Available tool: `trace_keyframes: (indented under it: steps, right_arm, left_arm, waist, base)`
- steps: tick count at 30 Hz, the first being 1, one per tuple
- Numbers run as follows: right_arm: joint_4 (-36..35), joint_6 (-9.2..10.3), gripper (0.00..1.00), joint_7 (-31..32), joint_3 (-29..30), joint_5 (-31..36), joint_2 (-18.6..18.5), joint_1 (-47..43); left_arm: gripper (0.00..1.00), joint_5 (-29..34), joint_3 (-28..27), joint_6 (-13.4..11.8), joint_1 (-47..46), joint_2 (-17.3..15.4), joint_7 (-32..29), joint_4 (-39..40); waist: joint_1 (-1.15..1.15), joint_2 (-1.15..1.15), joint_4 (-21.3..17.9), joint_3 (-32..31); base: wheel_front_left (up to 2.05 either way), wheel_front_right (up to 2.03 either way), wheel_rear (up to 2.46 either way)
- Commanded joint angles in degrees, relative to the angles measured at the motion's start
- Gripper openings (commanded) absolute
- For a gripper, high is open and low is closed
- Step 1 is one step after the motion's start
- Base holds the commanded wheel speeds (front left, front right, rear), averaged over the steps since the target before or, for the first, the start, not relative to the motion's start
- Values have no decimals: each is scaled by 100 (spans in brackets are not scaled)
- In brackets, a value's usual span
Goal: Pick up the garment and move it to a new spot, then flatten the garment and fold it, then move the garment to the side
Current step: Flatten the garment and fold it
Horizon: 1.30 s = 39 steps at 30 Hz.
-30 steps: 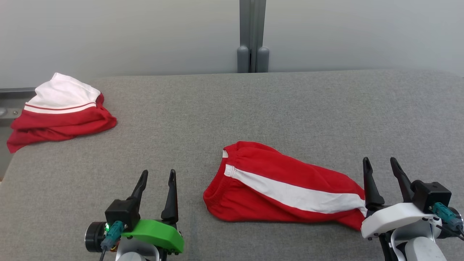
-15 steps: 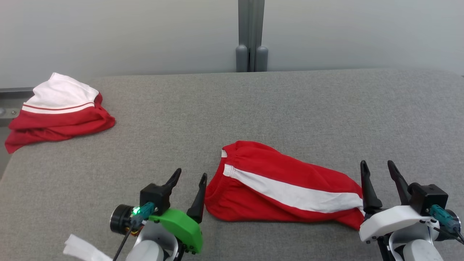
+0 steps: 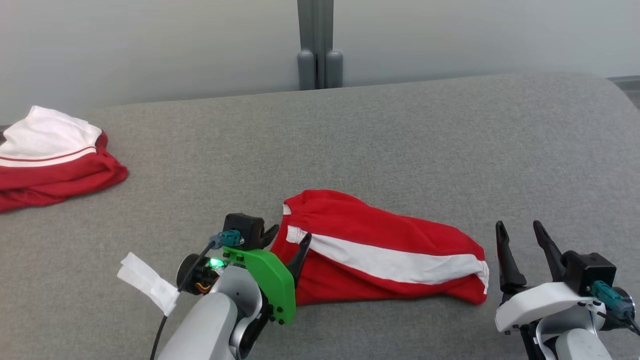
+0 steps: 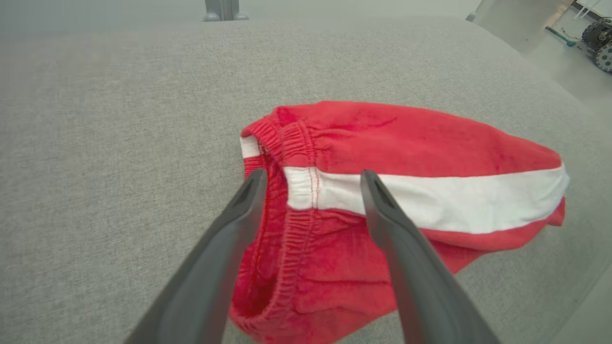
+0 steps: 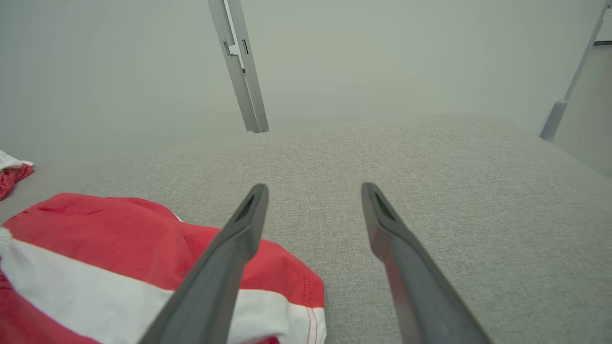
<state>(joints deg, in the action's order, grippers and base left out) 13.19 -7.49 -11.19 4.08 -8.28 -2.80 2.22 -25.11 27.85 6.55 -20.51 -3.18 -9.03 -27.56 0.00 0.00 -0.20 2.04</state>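
So the left gripper (image 3: 290,234) has swung in from the lower left and now sits wide open at the waistband end of the red garment (image 3: 385,250), lower middle of frame, right gripper (image 3: 518,225) open too, so I'd guess the pickup grab is next.

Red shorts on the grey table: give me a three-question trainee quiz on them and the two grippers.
1. True or false: the left gripper is shut on the red shorts.
2. Which end of the shorts lies nearest the right gripper? A) elastic waistband B) leg hem C) drawstring
3. Fill in: the stripe along the shorts is ___.
Key: 1 false, its jaws stand open at the waistband; 2 B; 3 white.
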Motion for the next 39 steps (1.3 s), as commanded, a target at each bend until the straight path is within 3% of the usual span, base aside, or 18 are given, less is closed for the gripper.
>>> trace_keyframes:
  steps: [1,9,10,11,13,14,29,39]
  right_arm:
    - [-3,-1,100,-13,22,46,-17,58]
    - [-3,-1,100,-48,147,94,-16,43]
    - [4,-1,100,-47,158,95,-16,34]
    - [14,-1,100,-47,174,91,-16,24]
    - [19,-1,100,-23,200,106,-16,-22]
    - [20,-1,100,-2,209,115,-16,-57]
    - [655,-1,100,580,-59,-258,-17,0]
    - [1622,-1,100,941,-471,60,-15,564]
  left_arm:
    - [100,-97,-61,-48,-109,-12,-32,-70]
    - [100,-260,-168,-91,-297,-40,-71,-426]
    - [93,-279,-169,-86,-309,-41,-62,-440]
    - [69,-296,-169,-80,-318,-40,-54,-453]
    - [7,-312,-161,-63,-335,-39,-13,-432]
    - [0,-320,-154,-57,-334,-47,5,-406]
    - [0,-485,-298,-273,430,-353,184,655]
    - [0,-556,-247,-407,677,-328,145,1021]
  waist:
    - [0,0,-138,109]
    - [0,0,-358,266]
    - [0,0,-367,275]
    - [0,0,-375,284]
    - [0,0,-382,302]
    - [0,0,-379,309]
    - [0,0,-216,394]
    - [0,0,-114,444]
  base:
    - [0,0,0]
    - [0,0,0]
    - [0,0,0]
    - [0,0,0]
    - [0,0,0]
    - [0,0,0]
    - [0,0,0]
    - [0,0,0]
